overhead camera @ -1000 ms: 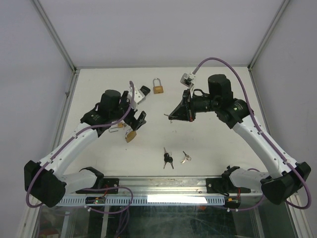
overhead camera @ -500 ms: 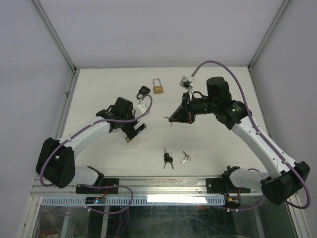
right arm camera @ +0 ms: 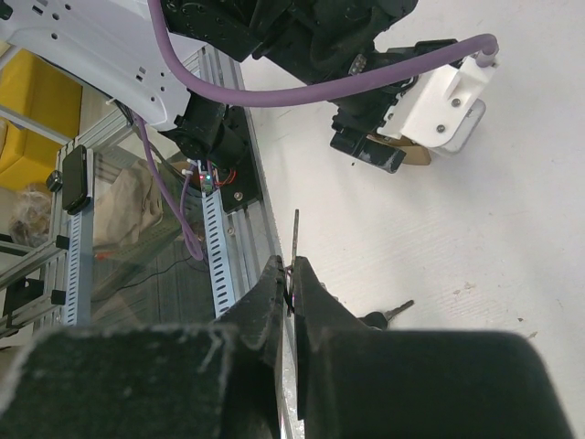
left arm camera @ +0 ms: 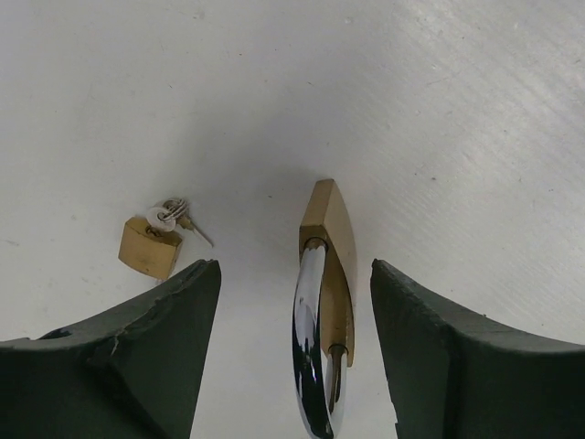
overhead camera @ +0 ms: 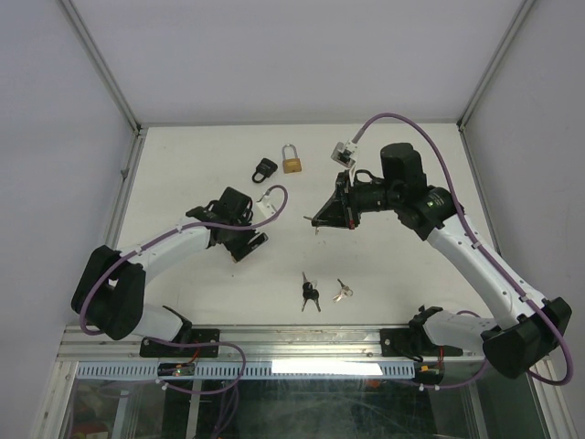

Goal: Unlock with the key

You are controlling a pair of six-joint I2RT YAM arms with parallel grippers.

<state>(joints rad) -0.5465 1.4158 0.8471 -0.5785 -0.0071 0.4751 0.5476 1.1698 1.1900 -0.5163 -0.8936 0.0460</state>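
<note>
- Brass padlock with chrome shackle sits between the open jaws of left pincer, untouched; clamp its body squarely.
- Right pincer pinches thin silver key; align blade with keyway.

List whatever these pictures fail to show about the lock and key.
- Padlock keyhole: faces away in the left wrist view; the left arm largely covers it from above.
- Shackle: cut off by that view's bottom edge.
- Key in the right pincer: edge-on in the right wrist view, teeth unreadable.
</note>
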